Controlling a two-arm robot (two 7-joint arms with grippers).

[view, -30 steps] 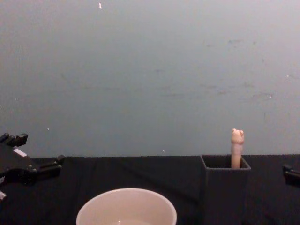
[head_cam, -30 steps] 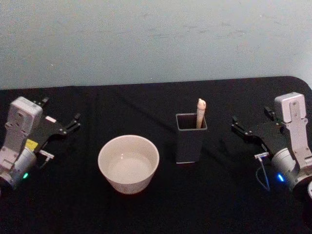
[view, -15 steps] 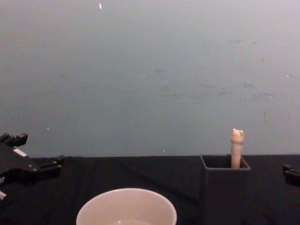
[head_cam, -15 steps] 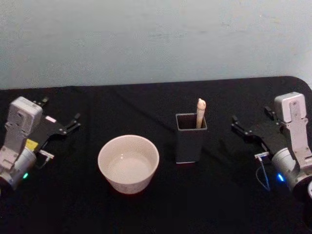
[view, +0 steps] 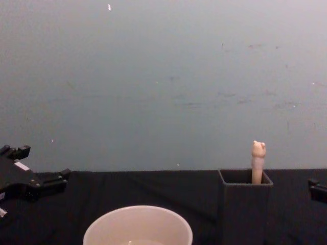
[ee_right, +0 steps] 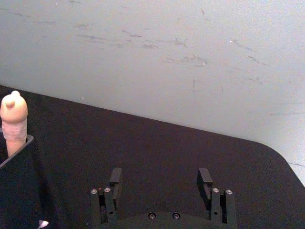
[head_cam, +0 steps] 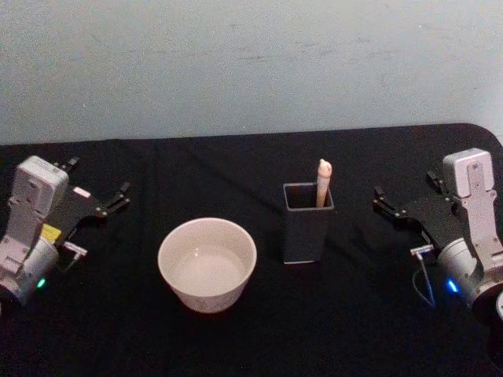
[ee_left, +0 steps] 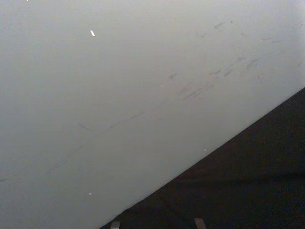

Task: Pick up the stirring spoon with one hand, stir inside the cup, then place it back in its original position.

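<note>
The stirring spoon (head_cam: 323,182) stands upright in the dark grey square holder (head_cam: 307,222), its original position, with only the cream handle and eared knob (view: 258,159) showing. The wide cream-white cup (head_cam: 207,263) sits to the holder's left. My left gripper (head_cam: 100,177) rests open at the table's left side, well away from the cup. My right gripper (head_cam: 404,184) is open at the right side, a short way from the holder. In the right wrist view its fingers (ee_right: 116,179) stand apart, with the spoon knob (ee_right: 13,117) off to one side.
A black cloth covers the table (head_cam: 236,338), and a pale wall (head_cam: 251,63) stands behind it. Open cloth lies between each gripper and the two vessels. The table's right rear corner (head_cam: 483,129) is rounded.
</note>
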